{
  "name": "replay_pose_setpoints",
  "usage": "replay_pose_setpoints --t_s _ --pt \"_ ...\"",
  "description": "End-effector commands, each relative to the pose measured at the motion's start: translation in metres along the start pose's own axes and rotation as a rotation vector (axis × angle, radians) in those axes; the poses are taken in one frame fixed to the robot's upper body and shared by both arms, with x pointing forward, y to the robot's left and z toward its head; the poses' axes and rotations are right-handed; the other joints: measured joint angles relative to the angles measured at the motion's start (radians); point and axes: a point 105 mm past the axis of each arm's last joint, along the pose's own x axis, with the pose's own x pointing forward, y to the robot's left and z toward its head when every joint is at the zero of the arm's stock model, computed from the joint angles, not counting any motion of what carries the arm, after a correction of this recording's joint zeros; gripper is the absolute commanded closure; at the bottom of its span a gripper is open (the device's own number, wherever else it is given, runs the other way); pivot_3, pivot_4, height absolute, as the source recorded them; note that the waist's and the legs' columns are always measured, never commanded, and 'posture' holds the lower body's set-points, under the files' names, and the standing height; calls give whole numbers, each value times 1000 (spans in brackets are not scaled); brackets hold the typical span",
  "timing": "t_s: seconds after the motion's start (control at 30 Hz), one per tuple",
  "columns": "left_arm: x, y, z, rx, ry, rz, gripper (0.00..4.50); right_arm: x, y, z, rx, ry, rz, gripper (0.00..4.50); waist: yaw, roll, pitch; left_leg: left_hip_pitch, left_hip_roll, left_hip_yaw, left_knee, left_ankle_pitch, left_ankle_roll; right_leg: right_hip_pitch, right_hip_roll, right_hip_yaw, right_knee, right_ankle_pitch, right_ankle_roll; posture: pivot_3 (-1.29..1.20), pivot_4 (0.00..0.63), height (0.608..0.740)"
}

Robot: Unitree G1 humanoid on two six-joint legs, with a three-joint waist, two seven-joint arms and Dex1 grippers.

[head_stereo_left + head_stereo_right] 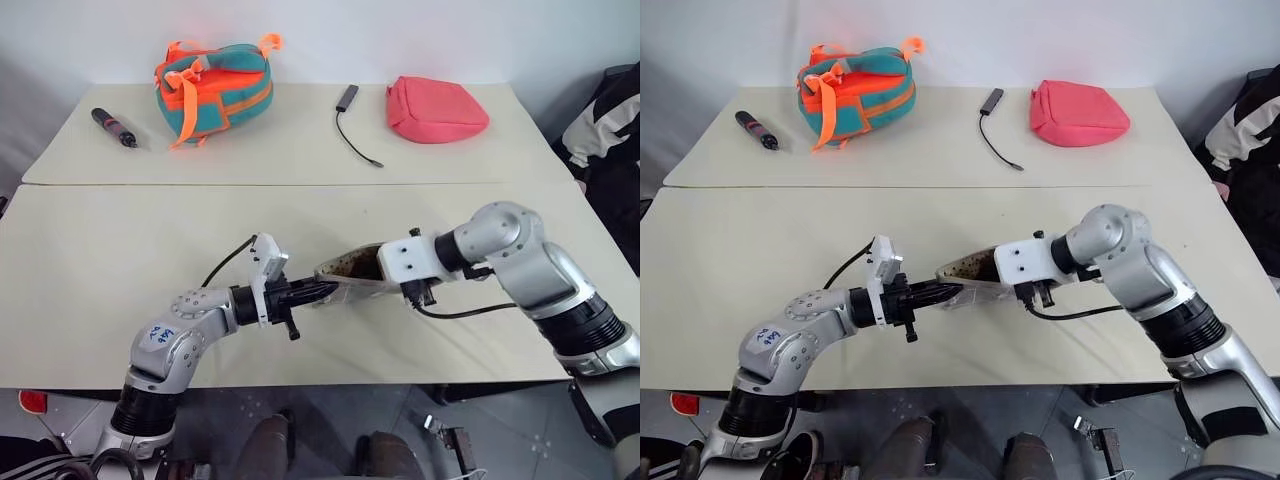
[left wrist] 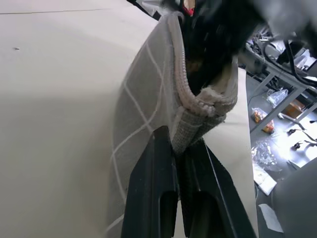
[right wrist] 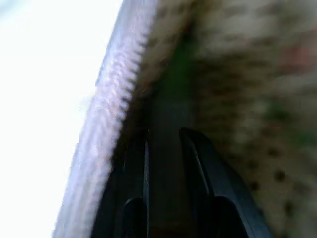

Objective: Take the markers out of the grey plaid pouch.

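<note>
I am a two-armed robot leaning over a beige table (image 1: 80, 290), and both my arms meet at the grey plaid pouch (image 1: 350, 272), which lies near the front edge, in the middle.

My left arm reaches in low from the left, forearm roughly level and angled toward the right. My left gripper (image 1: 322, 291) is pinched tight on the end seam of the pouch; in the left wrist view my two black fingers (image 2: 153, 183) squeeze the fabric corner just beside the zipper teeth.

My right arm bends in from the right, with the wrist tipped downward and toward the left. My right gripper (image 3: 163, 139) is pushed inside the open mouth of the pouch, against the beige dotted lining. Its fingers stand narrowly apart, closed on a dark slim shaft with a green tint, which looks like the green marker (image 3: 171, 89), though it is blurred.

At the far side of the table lie a black pen (image 1: 115, 127), a teal-and-orange bag (image 1: 215, 88), a small cable (image 1: 352, 122) and a pink pouch (image 1: 435, 110).
</note>
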Motion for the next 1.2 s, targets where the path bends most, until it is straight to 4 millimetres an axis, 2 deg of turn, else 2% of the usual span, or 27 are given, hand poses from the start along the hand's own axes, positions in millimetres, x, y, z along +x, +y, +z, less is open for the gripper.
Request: replay_pose_setpoints --t_s 0.03,0.27,0.4,0.87,0.97,1.03,1.2 --pt "2 -7 6 41 -34 -3 4500 9 -4 -2 -21 24 -28 3474 -3 0 0 0 0 0 0 0 0 0 0 0 0 0 0 0 150 740" --pt "3 -7 5 34 -40 2 4500 17 -11 -7 -43 58 -65 3474 -2 -1 -1 2 1 0 1 -1 -1 2 1 0 -1 0 -1 0 150 740" --pt "4 -6 7 41 -48 5 4500 23 -3 -8 -3 53 -27 3474 -4 -1 -1 2 2 0 1 -1 -1 2 2 0 0 0 -1 0 150 740" --pt "5 -5 10 38 -65 11 4500 20 3 -6 73 40 12 3474 0 -2 -1 2 2 0 0 -1 -1 2 1 0 -1 0 -1 0 150 740" --pt "6 -6 8 45 -57 15 4500 24 -2 -8 21 56 -38 2919 0 -2 -1 2 1 0 0 -1 -1 2 1 0 -1 0 -1 0 150 740" --pt "5 -7 8 41 -59 14 4500 25 2 -8 -1 60 -18 2306 -1 -2 -1 2 2 0 0 -1 -1 2 2 0 -2 0 -1 0 150 740" --pt "4 -7 6 45 -52 17 4500 26 2 -5 2 42 -20 2306 -2 -2 -1 2 2 0 0 -1 -1 2 2 0 -1 0 -1 0 150 740"
